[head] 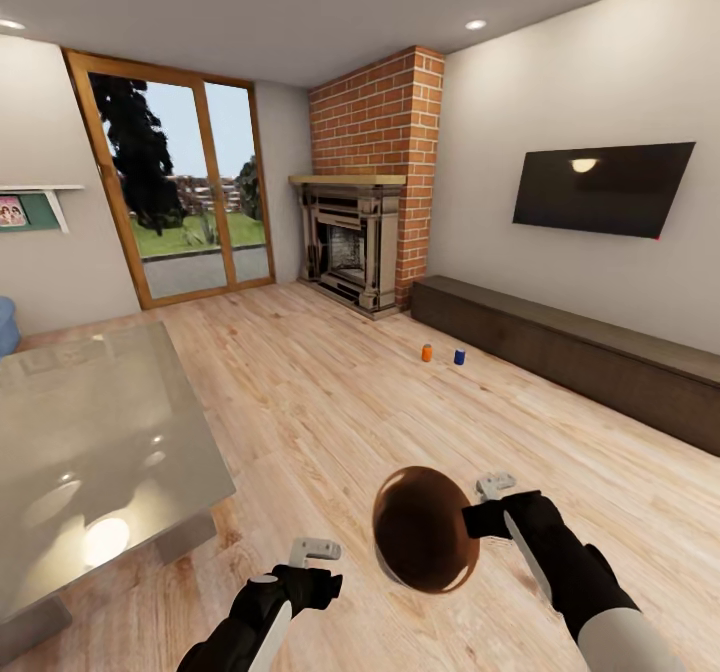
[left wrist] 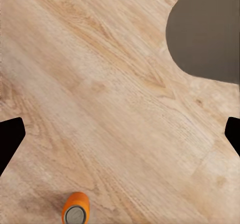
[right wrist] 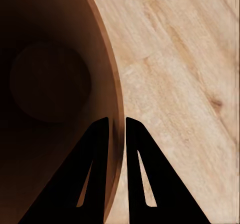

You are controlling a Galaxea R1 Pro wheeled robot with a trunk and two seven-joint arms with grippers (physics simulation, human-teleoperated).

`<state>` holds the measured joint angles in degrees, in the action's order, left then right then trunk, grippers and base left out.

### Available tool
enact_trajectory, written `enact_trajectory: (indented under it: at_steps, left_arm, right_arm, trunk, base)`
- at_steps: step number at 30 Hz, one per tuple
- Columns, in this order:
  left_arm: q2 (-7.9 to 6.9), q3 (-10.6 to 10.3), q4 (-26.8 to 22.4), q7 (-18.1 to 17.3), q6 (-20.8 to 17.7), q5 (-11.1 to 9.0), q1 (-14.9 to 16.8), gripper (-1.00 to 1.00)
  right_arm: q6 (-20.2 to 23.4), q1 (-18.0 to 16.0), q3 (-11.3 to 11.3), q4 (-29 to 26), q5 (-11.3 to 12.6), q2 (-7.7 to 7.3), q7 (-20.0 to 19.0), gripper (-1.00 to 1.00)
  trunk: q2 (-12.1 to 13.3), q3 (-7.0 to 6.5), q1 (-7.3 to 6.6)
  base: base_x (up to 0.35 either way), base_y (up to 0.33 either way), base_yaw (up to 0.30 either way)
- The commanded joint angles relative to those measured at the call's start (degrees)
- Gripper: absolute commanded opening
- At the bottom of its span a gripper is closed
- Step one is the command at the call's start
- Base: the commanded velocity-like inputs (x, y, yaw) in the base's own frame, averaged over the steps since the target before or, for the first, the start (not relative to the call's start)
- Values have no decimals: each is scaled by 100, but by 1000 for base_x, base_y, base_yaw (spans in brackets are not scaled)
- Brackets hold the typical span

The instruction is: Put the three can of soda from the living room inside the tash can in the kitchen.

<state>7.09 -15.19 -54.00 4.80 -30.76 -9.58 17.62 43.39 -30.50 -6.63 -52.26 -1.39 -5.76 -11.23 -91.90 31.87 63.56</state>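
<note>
I am in the living room. An orange can of soda [head: 426, 353] and a blue one [head: 459, 357] stand upright on the wood floor in front of the dark cabinet, far ahead of both arms. My right gripper [head: 495, 490] [right wrist: 116, 120] is shut on the rim of the trash can [head: 425, 542], one finger inside and one outside; its brown inside [right wrist: 50, 84] looks bare. My left gripper [head: 314, 556] [left wrist: 120, 136] hangs open above the floor beside the bin. Below it, in the left wrist view, another orange can [left wrist: 76, 211] stands on the floor.
A glass table [head: 90, 452] takes up the left side. The long low dark cabinet [head: 580, 352] runs along the right wall under the black TV [head: 600, 187]. The brick fireplace [head: 350, 247] and glass doors [head: 185, 192] are at the back. Open wood floor lies between.
</note>
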Motion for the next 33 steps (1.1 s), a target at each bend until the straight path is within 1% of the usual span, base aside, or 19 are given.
enact_trajectory:
  at_steps: [1, 2, 3, 5, 6, 8, 10, 12, 13, 19, 23, 25, 28, 33]
  left_arm:
    - [1, 1, -1, 3, -2, 0, 1, 100]
    - [1, 2, -2, 6, -7, 0, 2, 100]
    - [2, 4, -1, 11, -17, 0, 1, 100]
    - [2, 6, 1, 20, -26, -4, 3, 100]
    - [2, 6, 1, 20, -26, -4, 3, 100]
    - [6, 7, 44, 34, -32, -10, 4, 100]
    - [9, 7, 135, 106, -33, -23, 4, 100]
    - [14, 7, 271, 286, -29, -45, 4, 100]
    - [21, 9, 340, 368, -22, -56, 4, 100]
    - [55, 14, 606, 496, -7, -94, 8, 100]
    - [73, 15, 841, 521, 3, -257, 16, 100]
    - [78, 16, 1024, 582, 6, -388, 88, 100]
    - [80, 16, 1172, 647, 7, -447, 137, 100]
    - [80, 16, 1331, 701, 8, -628, 190, 100]
  right_arm:
    - [17, -24, 4, -4, 64, -42, -32, -100]
    - [26, -49, 5, -8, 65, -82, -31, -100]
    - [39, -94, 8, -9, 66, -155, -30, -100]
    - [51, -134, 13, -11, 70, -229, -30, -100]
    - [51, -134, 13, -11, 70, -229, -30, -100]
    - [59, -158, 14, -11, 69, -291, -29, -100]
    - [62, -167, 14, -12, 69, -316, -29, -100]
    - [115, -172, 0, -12, 67, -329, -29, -100]
    - [215, -173, -5, -12, 64, -334, -29, -100]
    - [446, -173, -17, -12, 48, -329, -31, -100]
    - [489, -172, -22, -12, 44, -323, -30, -100]
    - [498, -169, -27, -12, 43, -324, -31, -100]
    - [501, -168, -29, -12, 43, -328, -34, -100]
    - [500, -165, -31, -16, 48, -330, -41, -100]
  trunk:
    - [0, 0, 0]
    - [0, 0, 0]
    - [0, 0, 0]
    - [0, 0, 0]
    - [0, 0, 0]
    - [0, 0, 0]
    - [0, 0, 0]
    - [0, 0, 0]
    - [0, 0, 0]
    - [0, 0, 0]
    - [0, 0, 0]
    - [0, 0, 0]
    - [0, 0, 0]
    - [0, 0, 0]
  base:
    - [0, 0, 0]
    - [0, 0, 0]
    - [0, 0, 0]
    - [0, 0, 0]
    - [0, 0, 0]
    - [0, 0, 0]
    - [0, 0, 0]
    - [0, 0, 0]
    - [0, 0, 0]
    - [0, 0, 0]
    - [0, 0, 0]
    - [0, 0, 0]
    - [0, 0, 0]
    - [0, 0, 0]
